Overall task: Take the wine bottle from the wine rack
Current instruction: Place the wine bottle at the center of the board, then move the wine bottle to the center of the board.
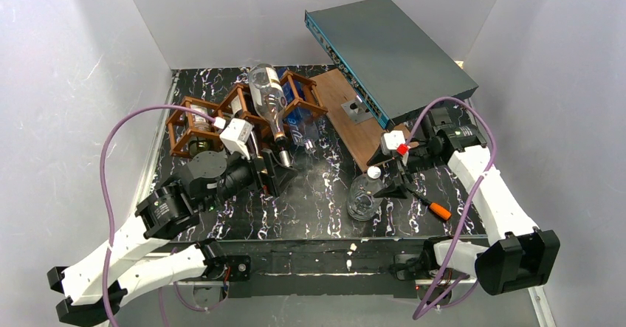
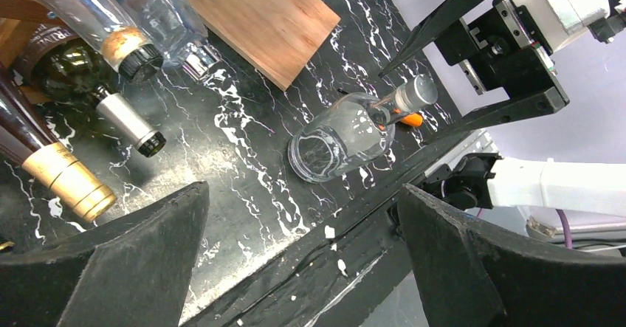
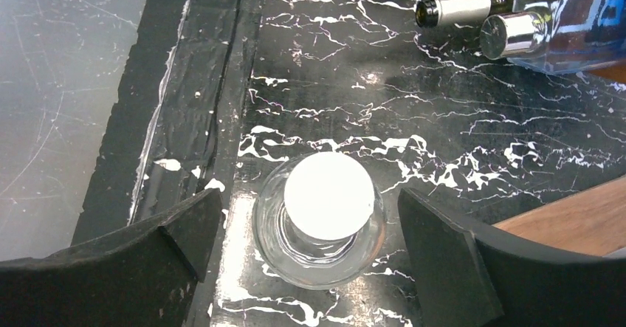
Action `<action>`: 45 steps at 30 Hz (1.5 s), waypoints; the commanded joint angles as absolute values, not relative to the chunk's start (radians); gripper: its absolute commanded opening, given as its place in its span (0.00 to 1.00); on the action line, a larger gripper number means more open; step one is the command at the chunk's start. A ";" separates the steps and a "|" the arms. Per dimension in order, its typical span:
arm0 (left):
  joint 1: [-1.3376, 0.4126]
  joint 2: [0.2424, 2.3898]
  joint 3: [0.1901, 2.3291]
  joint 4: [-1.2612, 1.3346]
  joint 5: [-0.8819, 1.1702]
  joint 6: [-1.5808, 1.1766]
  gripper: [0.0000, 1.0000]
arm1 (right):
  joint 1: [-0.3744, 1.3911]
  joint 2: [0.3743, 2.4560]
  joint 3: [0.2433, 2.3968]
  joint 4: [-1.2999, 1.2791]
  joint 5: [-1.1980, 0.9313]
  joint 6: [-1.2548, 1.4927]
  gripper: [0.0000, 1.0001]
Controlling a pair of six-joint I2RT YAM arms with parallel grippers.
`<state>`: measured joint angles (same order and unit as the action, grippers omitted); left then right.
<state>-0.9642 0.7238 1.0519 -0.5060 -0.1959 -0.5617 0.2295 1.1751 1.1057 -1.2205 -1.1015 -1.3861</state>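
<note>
K: Black marbled table (image 1: 310, 209), white walls on three sides. Where is the bottle?

M: Several lie in the wine rack (image 1: 179, 113) at the far left:
- a clear bottle (image 1: 267, 94) on top, neck sloping toward the arms
- a dark bottle with a silver capsule (image 2: 122, 116)
- a gold-foil bottle (image 2: 59, 172)
- a blue bottle (image 3: 576, 35)

One white-capped bottle (image 1: 364, 198) stands upright on the table, well apart from the rack and near the front edge. I cannot tell for certain which is the task's bottle. The white-capped one reads as already off.

K: Grippers?

M: Right gripper (image 3: 310, 209) is spread wide, a finger on either side of the white cap, glass untouched, nothing held. Left gripper (image 2: 303, 194) is also spread wide and empty, well above the table near the necks.

K: Risks?

M: Three.
1. If the right arm lifts off at a slant, a finger could clip the neck and tip the bottle, which stands near the edge. Straight up looks safer.
2. If the left arm swings near the rack, it could nudge the top bottle. That one looks merely laid on the bars and would slide down neck first.
3. Orange-handled tool (image 1: 437, 210) lies near the right fingers. A low sweep could drag it into the standing bottle.
</note>
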 commanded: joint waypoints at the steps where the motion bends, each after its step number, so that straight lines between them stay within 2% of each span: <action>1: -0.962 0.697 1.036 -0.514 -0.267 -0.551 0.98 | 0.261 1.188 1.162 -1.131 -1.054 -1.273 0.95; 11: -0.962 0.693 1.029 -0.511 -0.274 -0.560 0.98 | 0.294 1.184 1.144 -1.080 -1.025 -1.238 0.74; 16: -0.962 0.692 1.029 -0.509 -0.275 -0.565 0.98 | 0.296 1.176 1.138 -1.067 -1.025 -1.222 0.57; 21: -0.963 0.676 1.025 -0.509 -0.275 -0.571 0.98 | 0.294 1.158 1.142 -1.063 -1.016 -1.185 0.33; 26: -0.963 0.655 1.013 -0.515 -0.273 -0.580 0.98 | 0.239 1.131 1.206 -1.107 -1.003 -1.146 0.18; 34: -0.963 0.612 0.988 -0.520 -0.279 -0.585 0.98 | 0.098 1.085 1.295 -1.171 -0.967 -1.091 0.11; 45: -0.962 0.550 0.965 -0.535 -0.291 -0.579 0.98 | -0.070 1.053 1.359 -1.082 -0.745 -0.921 0.08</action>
<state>-0.9642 0.5682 0.9764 -0.5255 -0.2543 -0.5838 -0.0231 1.0920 1.2785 -1.1793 -0.7654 -0.9932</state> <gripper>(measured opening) 0.983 0.465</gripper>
